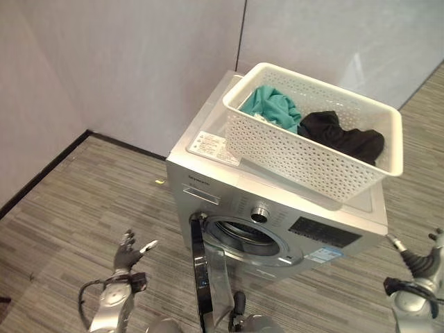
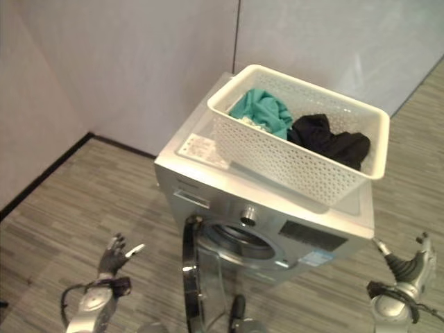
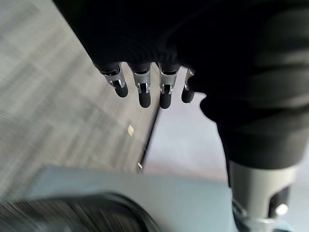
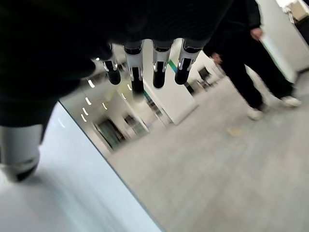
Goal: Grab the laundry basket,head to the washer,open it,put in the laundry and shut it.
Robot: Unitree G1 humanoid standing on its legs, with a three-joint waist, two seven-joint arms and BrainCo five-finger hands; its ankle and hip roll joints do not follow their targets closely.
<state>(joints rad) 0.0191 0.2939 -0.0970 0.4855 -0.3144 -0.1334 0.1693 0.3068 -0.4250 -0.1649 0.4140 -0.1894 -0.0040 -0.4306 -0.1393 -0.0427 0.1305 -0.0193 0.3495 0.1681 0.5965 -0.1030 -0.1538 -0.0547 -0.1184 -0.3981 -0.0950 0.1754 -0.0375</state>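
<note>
Silver-grey arms end in dark ribbed covers. Left hand [image 1: 128,253] and right hand [image 1: 420,263] have silver fingers [image 3: 141,89] with dark tips and bare metal links.

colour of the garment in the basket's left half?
Teal garment, beside a black one in the white perforated plastic basket; clearest in left eye view.

From my left hand [image 3: 203,43] I see the dark ribbed cover, with the silver fingers [image 3: 140,87] hanging straight in a row, dark tips free and touching nothing. Past the fingertips lies striped grey floor [image 3: 43,96]. A dark baseboard line [image 3: 150,130] runs away beyond the fingers, pale wall [image 3: 183,145] beside it. A small light scrap [image 3: 130,129] sits on the floor just beside that baseboard. Nearer me than the baseboard is a flat grey-blue surface [image 3: 120,188], a blurred dark curved edge [image 3: 72,212] against it.
</note>
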